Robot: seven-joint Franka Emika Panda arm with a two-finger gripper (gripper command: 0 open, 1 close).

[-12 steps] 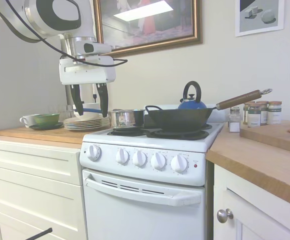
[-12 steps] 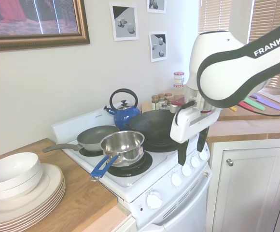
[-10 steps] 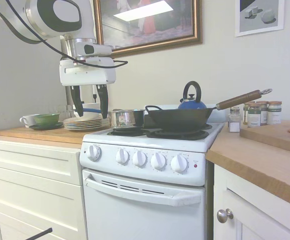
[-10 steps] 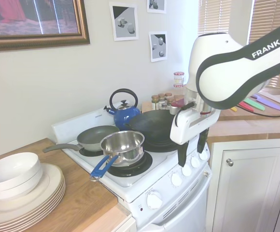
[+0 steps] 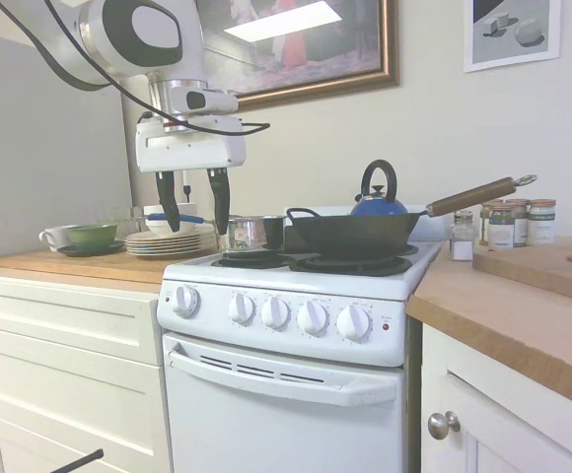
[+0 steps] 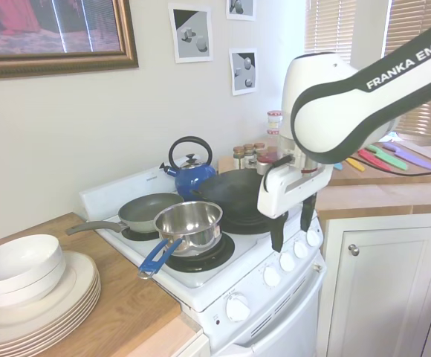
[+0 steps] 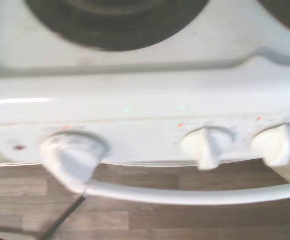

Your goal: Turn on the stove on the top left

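Since a moment ago your gripper [image 5: 193, 202] has shifted toward the stove [image 5: 286, 325], fingers spread and empty, hanging above its front edge with clear air over the knob row [image 5: 274, 312].

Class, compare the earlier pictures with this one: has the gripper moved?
Yes. In the first exterior view the gripper has shifted right, toward the steel saucepan on the stove.
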